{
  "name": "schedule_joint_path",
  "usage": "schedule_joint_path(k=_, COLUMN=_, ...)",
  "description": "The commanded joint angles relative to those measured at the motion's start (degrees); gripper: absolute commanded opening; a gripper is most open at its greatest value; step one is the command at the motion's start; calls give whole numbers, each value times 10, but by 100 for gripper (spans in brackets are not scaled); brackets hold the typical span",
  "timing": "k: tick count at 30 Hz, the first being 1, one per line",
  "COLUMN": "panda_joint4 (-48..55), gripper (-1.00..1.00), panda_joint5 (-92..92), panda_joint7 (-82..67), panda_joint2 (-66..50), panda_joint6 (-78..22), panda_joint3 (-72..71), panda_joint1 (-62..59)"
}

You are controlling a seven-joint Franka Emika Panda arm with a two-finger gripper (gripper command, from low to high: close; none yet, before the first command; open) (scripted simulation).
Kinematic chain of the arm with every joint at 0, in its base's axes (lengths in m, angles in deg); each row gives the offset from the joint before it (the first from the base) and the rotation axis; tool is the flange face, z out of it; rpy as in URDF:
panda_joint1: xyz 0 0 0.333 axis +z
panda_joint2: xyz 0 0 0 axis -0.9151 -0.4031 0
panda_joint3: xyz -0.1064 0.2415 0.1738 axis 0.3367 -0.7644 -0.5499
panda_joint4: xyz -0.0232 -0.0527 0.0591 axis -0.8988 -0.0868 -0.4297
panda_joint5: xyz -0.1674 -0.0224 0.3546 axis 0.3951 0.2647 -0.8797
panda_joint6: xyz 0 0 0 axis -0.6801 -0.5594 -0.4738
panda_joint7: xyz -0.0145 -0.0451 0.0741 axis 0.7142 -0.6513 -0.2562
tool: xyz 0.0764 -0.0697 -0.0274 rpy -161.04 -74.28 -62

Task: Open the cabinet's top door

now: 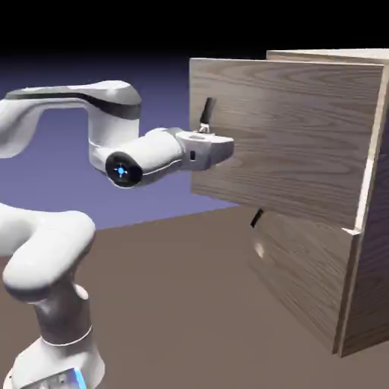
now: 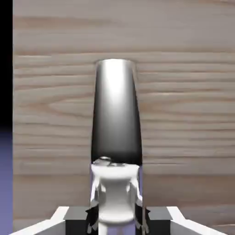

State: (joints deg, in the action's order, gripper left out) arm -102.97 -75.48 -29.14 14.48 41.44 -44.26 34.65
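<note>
At the exterior view's left, the white arm (image 1: 57, 239) rises from its base on the brown floor (image 1: 175, 285) and reaches across toward the upper part of the cabinet (image 1: 376, 258). Next to the right is the end effector (image 1: 203, 134), closed on the lower end of the black handle (image 1: 207, 111); in the hand view its two fingertips sit on either side of that end, which shows as a pale, glossy piece. The handle is a slim bar, narrower toward its far end in the hand view, dark with a bright sheen there. It is mounted near the free edge of the top door (image 1: 296, 137), a flat, squarish panel of grey-brown wood with wavy horizontal grain and pale edges. The door stands open, swung out from the cabinet's upper front, its other side edge at the cabinet on the right. Beneath it, the lower panel (image 1: 304, 266), in similar wood, bears its own dark handle (image 1: 256, 218), partly hidden by the top door.
</note>
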Motion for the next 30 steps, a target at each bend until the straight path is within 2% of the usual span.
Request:
schedule_joint_path(k=1, panda_joint4=-1, gripper=-100, panda_joint5=21, panda_joint7=-2, panda_joint2=-3, panda_joint6=-17, panda_joint3=21, panda_joint1=-3)
schedule_joint_path(k=7, panda_joint4=11, gripper=-100, panda_joint5=152, panda_joint7=-25, panda_joint2=-44, panda_joint6=-126, panda_joint3=145, panda_joint1=-21)
schedule_joint_path(k=13, panda_joint4=63, gripper=-100, panda_joint5=284, panda_joint7=-64, panda_joint2=-132, panda_joint6=-244, panda_joint3=270, panda_joint1=-24)
schedule_joint_path(k=21, panda_joint4=194, gripper=-100, panda_joint5=427, panda_joint7=-130, panda_joint2=-296, panda_joint6=-409, panda_joint3=418, panda_joint1=23)
schedule_joint_path(k=30, panda_joint4=370, gripper=-100, panda_joint5=508, panda_joint7=-213, panda_joint2=-483, panda_joint6=-591, panda_joint3=544, panda_joint1=103)
